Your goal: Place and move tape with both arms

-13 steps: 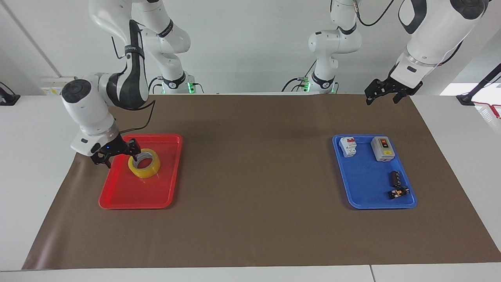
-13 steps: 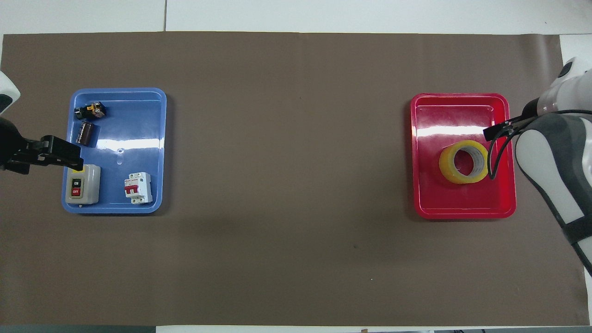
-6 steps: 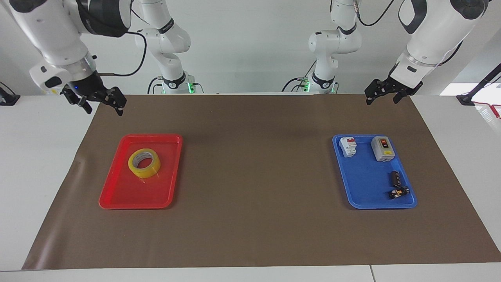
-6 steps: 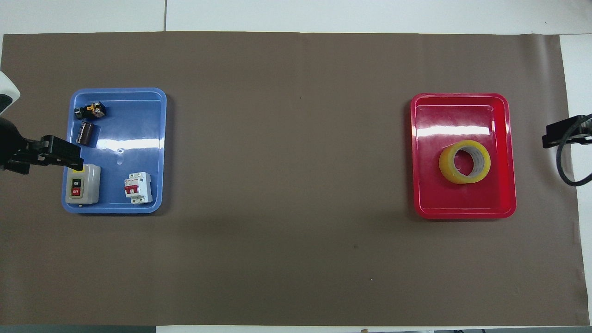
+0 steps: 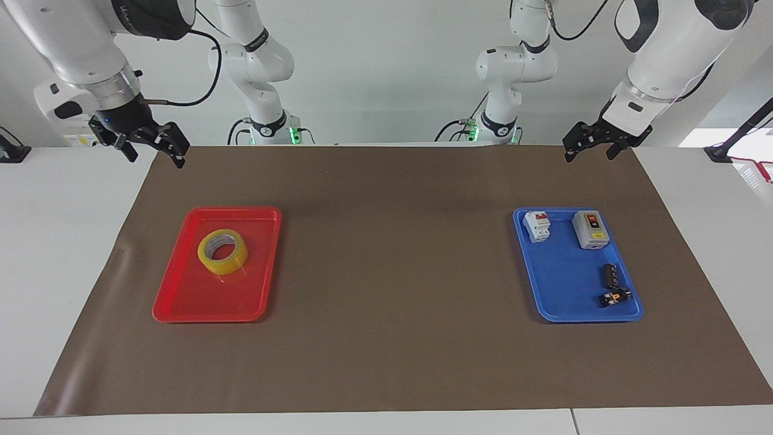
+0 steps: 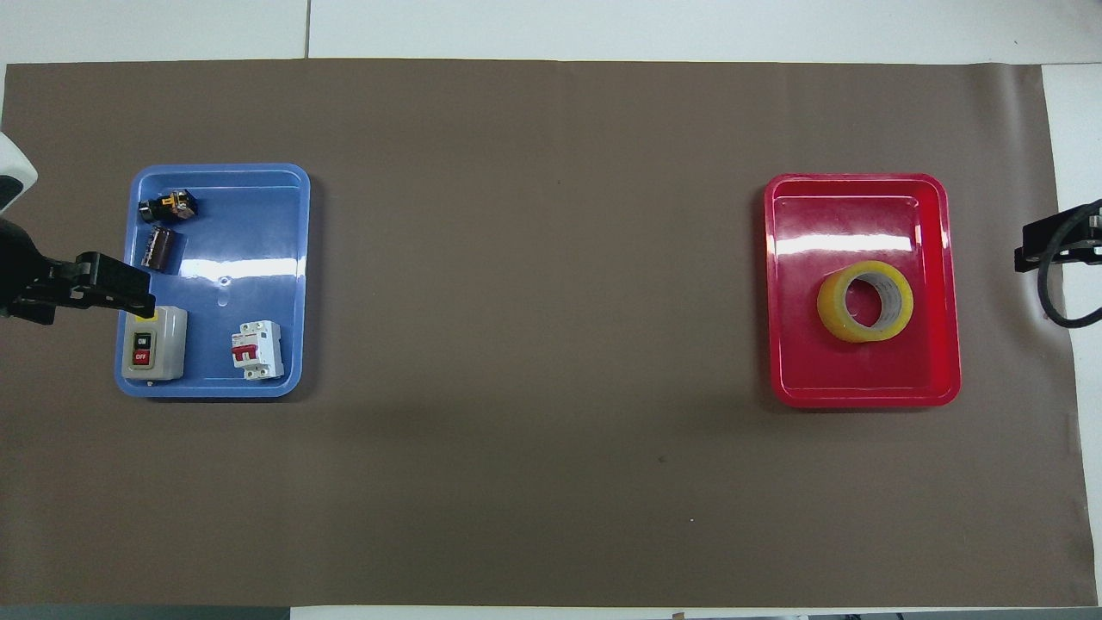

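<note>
The tape (image 5: pixel 223 251) is a yellow roll lying flat in the red tray (image 5: pixel 181 315) toward the right arm's end of the table; nothing touches it. It also shows in the overhead view (image 6: pixel 865 301), in the half of the red tray (image 6: pixel 861 399) nearer to the robots. My right gripper (image 5: pixel 154 154) is open and empty, raised beside the red tray at the mat's side edge; only its tip (image 6: pixel 1046 250) shows from overhead. My left gripper (image 5: pixel 590 152) is open and empty, and waits raised near the blue tray (image 5: pixel 567 290); it also shows from overhead (image 6: pixel 112 293).
The blue tray (image 6: pixel 258 224) holds a white circuit breaker (image 5: pixel 537 226), a grey on/off switch box (image 5: pixel 590 229) and two small dark parts (image 5: pixel 610 275) (image 5: pixel 615 296). A brown mat (image 5: pixel 392 272) covers the table between the two trays.
My right gripper has let go of the tape in the red tray, risen and moved out toward the side edge of the mat. The tape stayed put. The left arm has not moved.
</note>
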`<act>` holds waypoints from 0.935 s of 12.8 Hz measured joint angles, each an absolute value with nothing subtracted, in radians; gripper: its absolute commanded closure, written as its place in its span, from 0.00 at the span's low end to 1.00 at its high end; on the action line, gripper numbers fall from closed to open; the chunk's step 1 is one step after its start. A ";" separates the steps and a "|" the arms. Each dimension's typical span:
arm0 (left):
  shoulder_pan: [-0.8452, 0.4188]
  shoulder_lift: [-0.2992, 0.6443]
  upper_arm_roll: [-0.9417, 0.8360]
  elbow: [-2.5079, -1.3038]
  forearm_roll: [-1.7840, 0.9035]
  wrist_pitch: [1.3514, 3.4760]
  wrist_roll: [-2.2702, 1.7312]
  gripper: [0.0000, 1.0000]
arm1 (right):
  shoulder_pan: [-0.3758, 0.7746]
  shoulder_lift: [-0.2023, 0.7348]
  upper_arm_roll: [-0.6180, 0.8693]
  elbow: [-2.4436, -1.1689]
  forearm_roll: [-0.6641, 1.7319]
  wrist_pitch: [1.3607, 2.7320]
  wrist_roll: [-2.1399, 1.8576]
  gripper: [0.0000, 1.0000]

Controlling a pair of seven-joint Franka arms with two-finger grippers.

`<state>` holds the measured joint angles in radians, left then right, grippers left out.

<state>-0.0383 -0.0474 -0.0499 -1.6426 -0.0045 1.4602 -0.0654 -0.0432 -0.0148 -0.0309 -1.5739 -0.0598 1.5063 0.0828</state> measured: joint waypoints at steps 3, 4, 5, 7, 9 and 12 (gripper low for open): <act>-0.038 -0.047 -0.050 -1.643 -0.004 1.460 -0.065 0.00 | -0.043 -0.015 -0.016 -1.569 -0.060 1.490 0.085 0.00; -0.038 -0.047 -0.050 -1.643 -0.004 1.460 -0.065 0.00 | -0.043 -0.015 -0.010 -1.563 -0.060 1.476 0.086 0.00; -0.038 -0.047 -0.050 -1.643 -0.004 1.460 -0.065 0.00 | -0.043 -0.014 -0.005 -1.553 -0.059 1.464 0.086 0.00; -0.038 -0.047 -0.050 -1.643 -0.004 1.460 -0.065 0.00 | -0.042 -0.012 0.002 -1.541 -0.056 1.454 0.087 0.00; -0.038 -0.047 -0.050 -1.643 -0.004 1.460 -0.065 0.00 | -0.042 -0.009 0.003 -1.538 -0.038 1.455 0.087 0.00; -0.038 -0.047 -0.050 -1.643 -0.004 1.460 -0.065 0.00 | -0.042 -0.004 0.004 -1.535 -0.031 1.455 0.087 0.00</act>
<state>-0.0383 -0.0474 -0.0499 -1.6426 -0.0045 1.4602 -0.0654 -0.0424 -0.0044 0.0043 -1.5348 -0.0308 1.4547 0.0866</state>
